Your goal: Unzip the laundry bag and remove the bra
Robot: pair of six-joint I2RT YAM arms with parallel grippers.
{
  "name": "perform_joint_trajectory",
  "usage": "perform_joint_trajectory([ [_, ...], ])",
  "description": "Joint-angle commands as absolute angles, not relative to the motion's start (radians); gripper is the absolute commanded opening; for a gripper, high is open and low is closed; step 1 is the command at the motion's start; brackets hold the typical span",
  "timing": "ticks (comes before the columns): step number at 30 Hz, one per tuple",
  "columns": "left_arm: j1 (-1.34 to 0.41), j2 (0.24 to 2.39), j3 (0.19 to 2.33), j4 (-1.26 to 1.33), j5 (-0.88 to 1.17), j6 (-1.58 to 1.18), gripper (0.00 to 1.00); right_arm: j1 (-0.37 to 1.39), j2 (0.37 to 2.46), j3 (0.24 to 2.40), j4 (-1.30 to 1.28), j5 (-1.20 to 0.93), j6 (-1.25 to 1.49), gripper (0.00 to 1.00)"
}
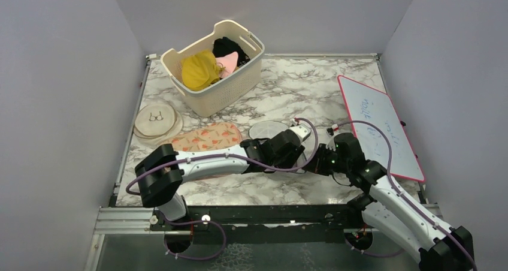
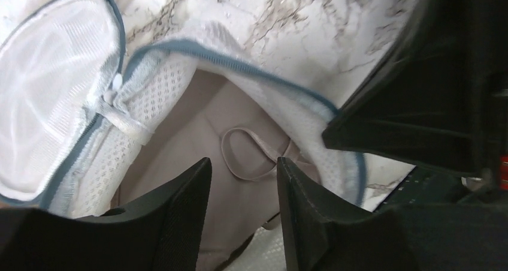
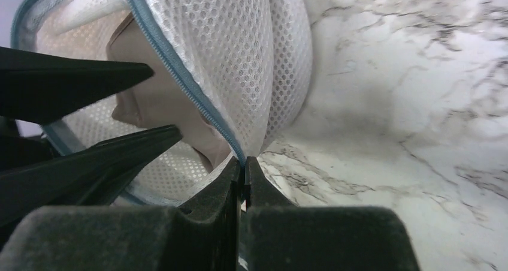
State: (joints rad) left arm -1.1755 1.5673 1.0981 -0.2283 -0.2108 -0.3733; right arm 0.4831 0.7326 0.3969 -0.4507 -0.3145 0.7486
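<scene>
The white mesh laundry bag (image 1: 268, 129) lies unzipped mid-table, its blue-grey zip rim (image 2: 239, 64) gaping and its round lid (image 2: 42, 85) folded back to the left. A beige bra (image 2: 197, 133) with a looped strap (image 2: 248, 154) lies inside. My left gripper (image 2: 242, 161) reaches into the opening, its jaws a little apart right over the bra cup. Whether they touch the fabric I cannot tell. My right gripper (image 3: 244, 161) is shut on the zip rim (image 3: 174, 67), holding the bag's near edge (image 3: 239, 43) up. In the right wrist view the left fingers (image 3: 78, 79) straddle the bra (image 3: 153, 97).
A cream basket (image 1: 218, 67) of clothes stands at the back. A flat peach patterned pouch (image 1: 206, 137) and a cream disc with a glasses drawing (image 1: 157, 120) lie to the left. A red-edged whiteboard (image 1: 377, 124) lies on the right. Both arms meet over the bag.
</scene>
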Motion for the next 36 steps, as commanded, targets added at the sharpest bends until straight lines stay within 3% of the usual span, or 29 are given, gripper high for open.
perform_joint_trajectory([
  [1,-1.173,1.638,1.132,-0.233,-0.224,-0.357,0.36,0.484,0.701,0.468,-0.578,-0.152,0.762,0.01],
  [8,-1.182,1.718,1.164,-0.287,-0.249,-0.341,0.32,0.485,0.715,0.486,-0.572,-0.167,0.726,0.01],
  [14,-1.183,1.721,1.153,-0.297,-0.162,-0.276,0.52,0.485,0.720,0.488,-0.561,-0.183,0.717,0.01],
  [20,-1.183,1.755,1.162,-0.288,-0.077,-0.308,0.61,0.486,0.706,0.480,-0.545,-0.208,0.707,0.01],
  [28,-1.184,1.772,1.131,-0.243,-0.039,-0.354,0.86,0.485,0.713,0.465,-0.526,-0.235,0.705,0.01],
  [36,-1.186,1.862,1.094,-0.215,-0.114,-0.370,0.92,0.485,0.729,0.437,-0.485,-0.265,0.713,0.01],
])
